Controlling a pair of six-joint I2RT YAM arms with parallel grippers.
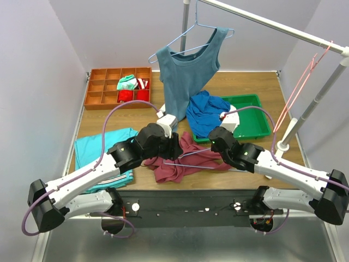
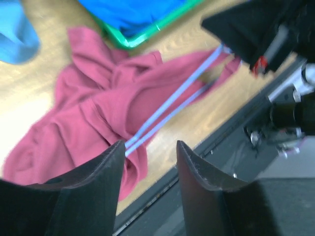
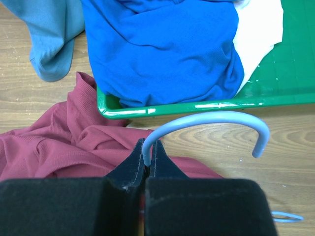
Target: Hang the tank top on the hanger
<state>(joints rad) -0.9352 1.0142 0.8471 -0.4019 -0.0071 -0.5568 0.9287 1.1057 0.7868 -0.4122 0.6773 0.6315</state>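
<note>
The maroon tank top point(image 1: 182, 166) lies crumpled on the table near the front edge. The light-blue wire hanger point(image 1: 192, 161) is held above it, with its two wires running over the cloth in the left wrist view point(image 2: 172, 103). My right gripper point(image 3: 149, 146) is shut on the hanger's neck just below the hook point(image 3: 211, 119), right of the top point(image 3: 59, 147). My left gripper point(image 2: 150, 150) is open and empty, hovering well above the middle of the top, by the hanger's free end. In the top view the left gripper point(image 1: 174, 147) and the right gripper point(image 1: 214, 143) flank the garment.
A green tray point(image 1: 256, 128) holds a bright blue garment point(image 1: 204, 112) behind the top. A slate-blue tank top point(image 1: 188, 71) hangs on a twin hanger from the rail. There are a pink hanger point(image 1: 300, 87), the rail stand base point(image 1: 283, 145), an orange divided box point(image 1: 103, 90) and a teal cloth point(image 1: 101, 146).
</note>
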